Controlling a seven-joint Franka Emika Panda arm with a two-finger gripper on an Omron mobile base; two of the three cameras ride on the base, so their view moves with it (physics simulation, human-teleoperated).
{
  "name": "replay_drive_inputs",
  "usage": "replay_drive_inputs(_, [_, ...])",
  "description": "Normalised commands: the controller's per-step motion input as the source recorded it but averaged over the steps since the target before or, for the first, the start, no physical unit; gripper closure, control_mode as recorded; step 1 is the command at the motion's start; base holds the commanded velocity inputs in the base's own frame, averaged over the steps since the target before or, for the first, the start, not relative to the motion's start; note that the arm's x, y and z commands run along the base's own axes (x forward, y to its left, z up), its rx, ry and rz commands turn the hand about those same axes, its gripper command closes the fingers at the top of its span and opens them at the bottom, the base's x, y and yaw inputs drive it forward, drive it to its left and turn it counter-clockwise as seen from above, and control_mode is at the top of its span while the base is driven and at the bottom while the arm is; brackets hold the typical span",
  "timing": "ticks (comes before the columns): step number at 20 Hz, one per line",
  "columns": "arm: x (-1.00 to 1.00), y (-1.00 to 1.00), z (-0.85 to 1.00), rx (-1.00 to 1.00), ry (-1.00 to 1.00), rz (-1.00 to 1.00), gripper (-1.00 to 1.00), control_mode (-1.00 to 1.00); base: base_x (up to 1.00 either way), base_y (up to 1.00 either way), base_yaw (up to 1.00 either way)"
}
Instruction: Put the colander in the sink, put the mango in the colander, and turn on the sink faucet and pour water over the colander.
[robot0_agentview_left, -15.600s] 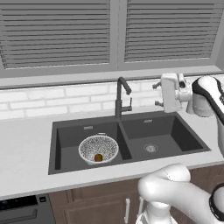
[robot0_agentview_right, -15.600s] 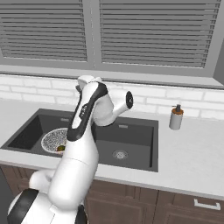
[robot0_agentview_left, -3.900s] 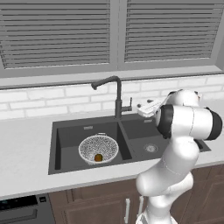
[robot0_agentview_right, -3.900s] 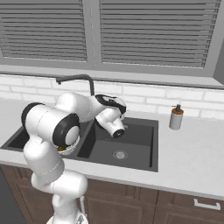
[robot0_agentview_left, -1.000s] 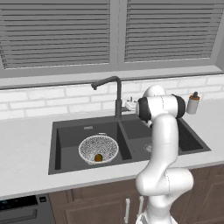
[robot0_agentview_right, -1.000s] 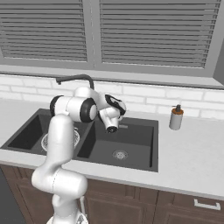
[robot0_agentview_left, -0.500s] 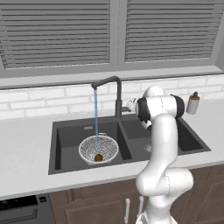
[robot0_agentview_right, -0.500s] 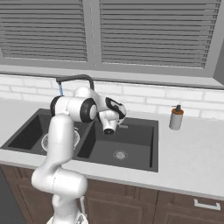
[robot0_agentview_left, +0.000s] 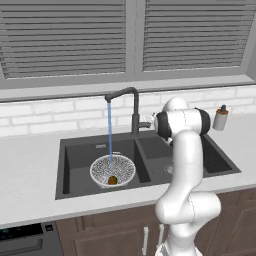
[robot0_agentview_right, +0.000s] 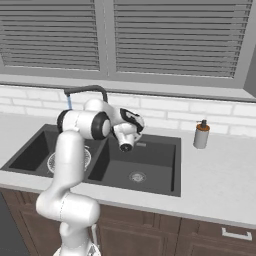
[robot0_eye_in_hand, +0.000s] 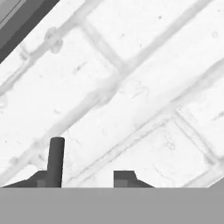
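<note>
The speckled mesh colander (robot0_agentview_left: 112, 169) sits in the left basin of the dark sink (robot0_agentview_left: 150, 172), with the small brownish mango (robot0_agentview_left: 113, 180) inside it. The dark faucet (robot0_agentview_left: 134, 110) has its spout swung over that basin. A thin blue stream of water (robot0_agentview_left: 109, 135) falls into the colander. My gripper (robot0_agentview_left: 149, 123) is at the faucet's right side, by the lever, pointing at the tiled wall. In the hand view my gripper (robot0_eye_in_hand: 84, 177) is open with a narrow gap. The dark lever rod (robot0_eye_in_hand: 56, 157) stands just by the left fingertip (robot0_eye_in_hand: 43, 180).
A beige soap dispenser (robot0_agentview_left: 220, 118) stands on the counter right of the sink, also the dispenser (robot0_agentview_right: 201, 135) in the right base view. White brick backsplash (robot0_eye_in_hand: 131, 87) is close in front of the hand. The right basin (robot0_agentview_right: 137, 170) holds only its drain.
Water has started running from the spout into the colander. The jaws have drawn closer together beside the lever. The arm has barely shifted.
</note>
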Motion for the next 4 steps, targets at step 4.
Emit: replay_drive_inputs(4, [-0.58, -0.79, 0.99, 0.53, -0.20, 0.00, 1.00, -1.00, 0.00, 0.00, 0.00])
